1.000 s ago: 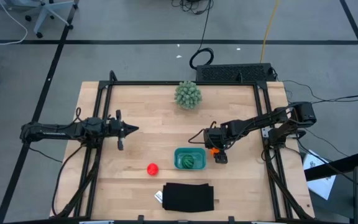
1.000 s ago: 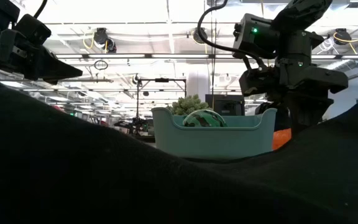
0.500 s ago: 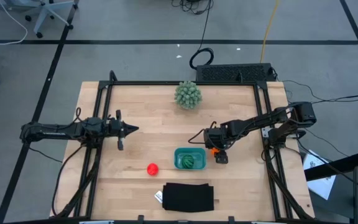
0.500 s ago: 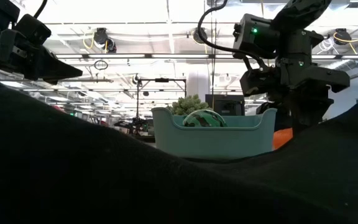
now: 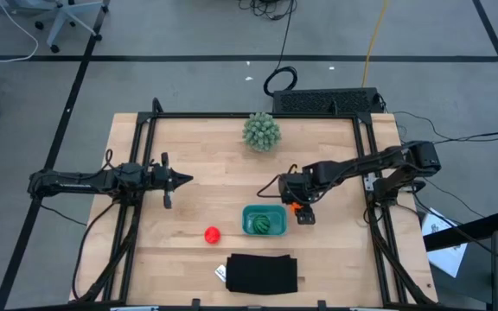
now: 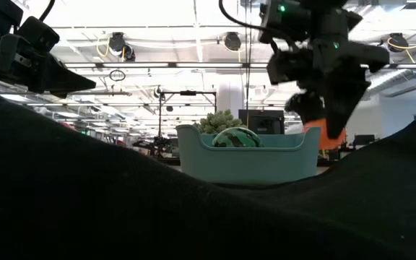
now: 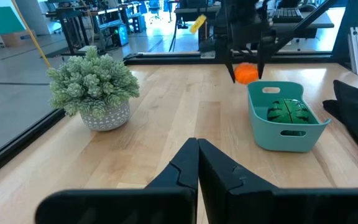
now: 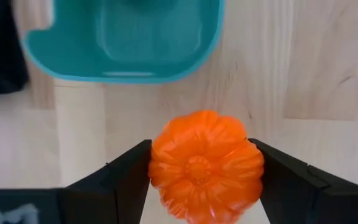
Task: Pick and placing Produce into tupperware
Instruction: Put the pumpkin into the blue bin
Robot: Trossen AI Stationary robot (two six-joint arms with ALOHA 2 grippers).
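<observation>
My right gripper (image 5: 295,207) hangs just right of the teal tupperware (image 5: 264,220) and is shut on the orange ball (image 8: 205,165), which also shows as the orange ball (image 7: 247,73) in the left wrist view. The green striped melon ball (image 5: 264,224) lies inside the tupperware. The red ball (image 5: 212,234) rests on the table left of the tupperware. My left gripper (image 5: 187,180) waits shut at the table's left, pointing level. My right gripper pinches the orange ball's two opposite sides (image 8: 157,163) between its two fingers. The fingers (image 8: 123,180) come from above, pointing steeply down. The ball is lifted clear of the table, about level with the tupperware's rim (image 6: 305,139), beside its right end.
A spiky pale-green potted plant (image 5: 261,131) stands at the far middle of the table. A flat black rectangle (image 5: 262,273) lies at the near edge, just in front of the tupperware. Bare wood lies between my left gripper and the tupperware.
My right gripper has gone up with the orange ball, which has been lifted clear of the table beside the tupperware's right end. The melon ball and the red ball have stayed where they were.
</observation>
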